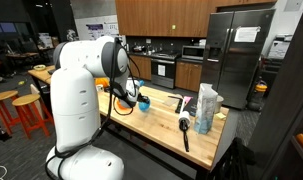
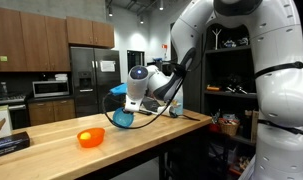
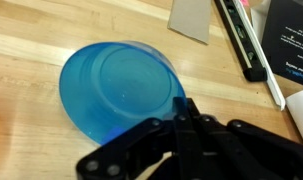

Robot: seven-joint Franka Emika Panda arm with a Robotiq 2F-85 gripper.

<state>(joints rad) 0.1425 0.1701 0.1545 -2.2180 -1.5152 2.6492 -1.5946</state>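
Note:
My gripper (image 3: 184, 110) is shut on the rim of a blue plastic bowl (image 3: 119, 85). In the wrist view the bowl fills the left middle, over the wooden table top (image 3: 31, 40). In both exterior views the gripper (image 2: 141, 100) (image 1: 134, 95) holds the blue bowl (image 2: 123, 118) (image 1: 143, 100) tilted, just above the table. An orange bowl (image 2: 90, 137) sits on the table, apart from the blue bowl.
A grey card (image 3: 196, 18), a long black bar (image 3: 241, 40), a white pen (image 3: 272, 85) and a dark box (image 3: 291, 40) lie on the table near the bowl. A black-handled tool (image 1: 184, 130) and a white bag (image 1: 207, 103) are near the table's end. Orange stools (image 1: 26, 112) stand beside the table.

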